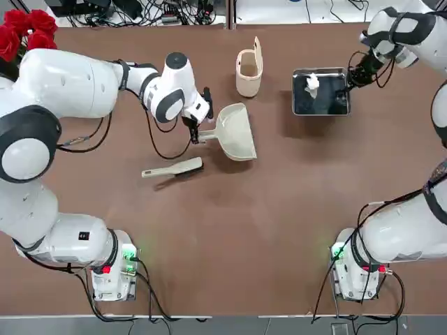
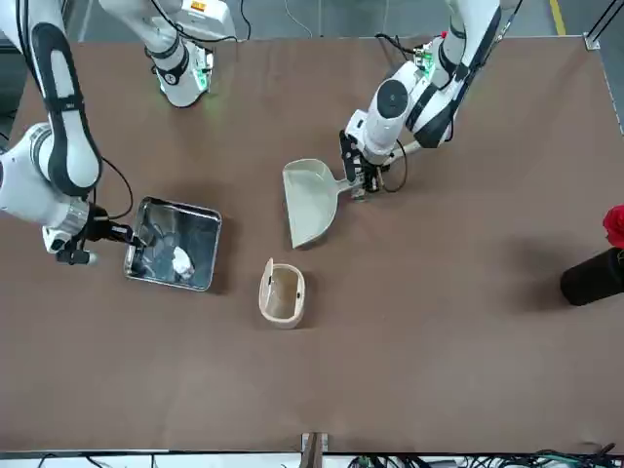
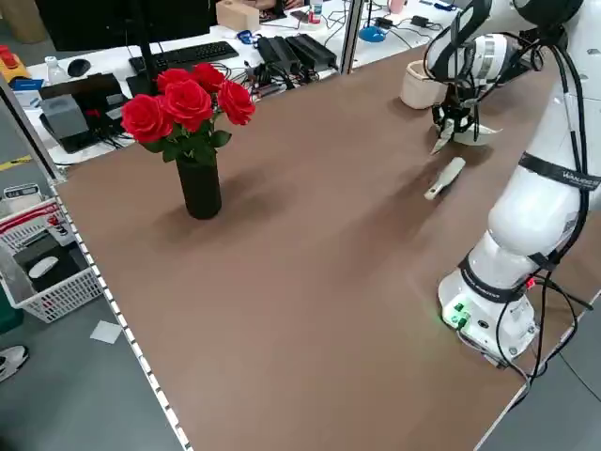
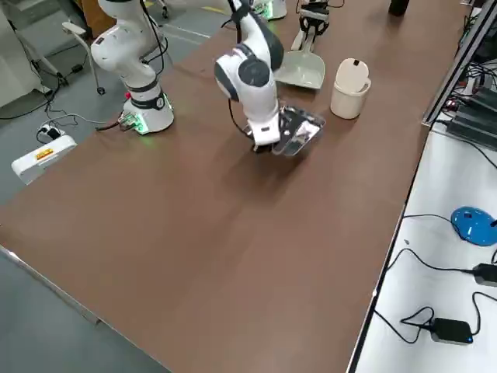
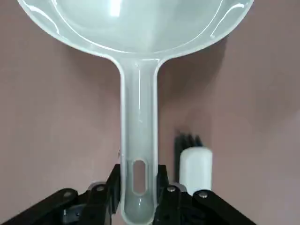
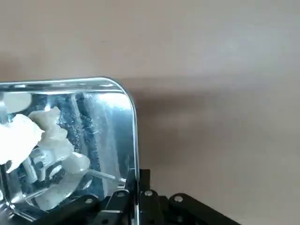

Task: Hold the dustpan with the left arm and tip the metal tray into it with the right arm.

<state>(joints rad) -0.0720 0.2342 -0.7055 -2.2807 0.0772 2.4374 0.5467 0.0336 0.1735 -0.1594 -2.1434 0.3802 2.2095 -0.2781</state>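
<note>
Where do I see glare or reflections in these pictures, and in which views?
Right wrist view: the metal tray mirrors its white crumpled contents. Left wrist view: bright glints on the dustpan scoop. Top view: the tray's base looks dark; soft shadows lie beside the dustpan and the brush.

Bare brown table (image 1: 244, 230) fills the whole near half, between the two arm bases. Between dustpan (image 1: 235, 131) and metal tray (image 1: 320, 92), an open lane of tabletop. Small lidded bin (image 1: 248, 68) stands just beyond the scoop, flanking that lane on the far side. Hand brush (image 1: 173, 168) lies just beside the dustpan handle, on the near side. Vase of roses (image 3: 192, 136) sits well apart at the far left corner.
</note>
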